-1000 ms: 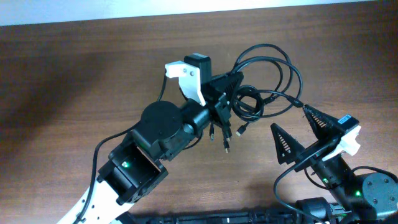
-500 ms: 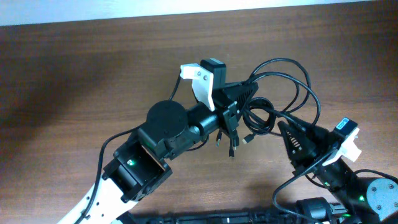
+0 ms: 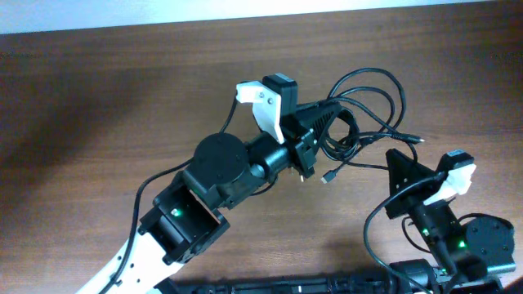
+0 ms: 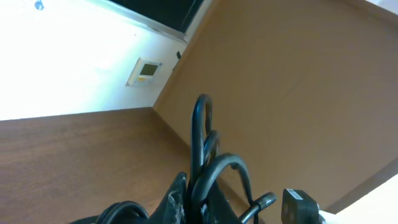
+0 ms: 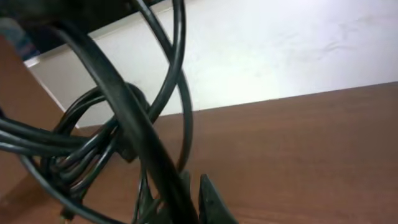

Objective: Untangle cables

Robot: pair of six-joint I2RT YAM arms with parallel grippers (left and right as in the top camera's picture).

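Observation:
The cables (image 3: 353,140) are a tangle of thin black cords lifted above the brown table (image 3: 122,98), with big loops (image 3: 398,98) spreading to the right. My left gripper (image 3: 333,108) is shut on the bundle; in the left wrist view cords (image 4: 200,143) rise from between its fingers (image 4: 198,190). One small plug (image 3: 327,175) dangles below the bundle and another (image 3: 417,140) sticks out to the right. My right gripper (image 3: 393,158) sits at the lower right, shut on one cord that leads back to the tangle. In the right wrist view that cord (image 5: 127,118) runs down into the jaws (image 5: 196,186).
The left arm's black and white body (image 3: 221,171) crosses the table's centre from the lower left. The right arm's base (image 3: 458,241) stands at the lower right. The table's back edge meets a pale wall (image 3: 245,12). A black rail (image 3: 270,286) lines the front edge.
My right gripper closed from wide open onto a cord and stayed roughly in place at the lower right. The left gripper shifted slightly right and up with the bundle, and the loops stretched out.

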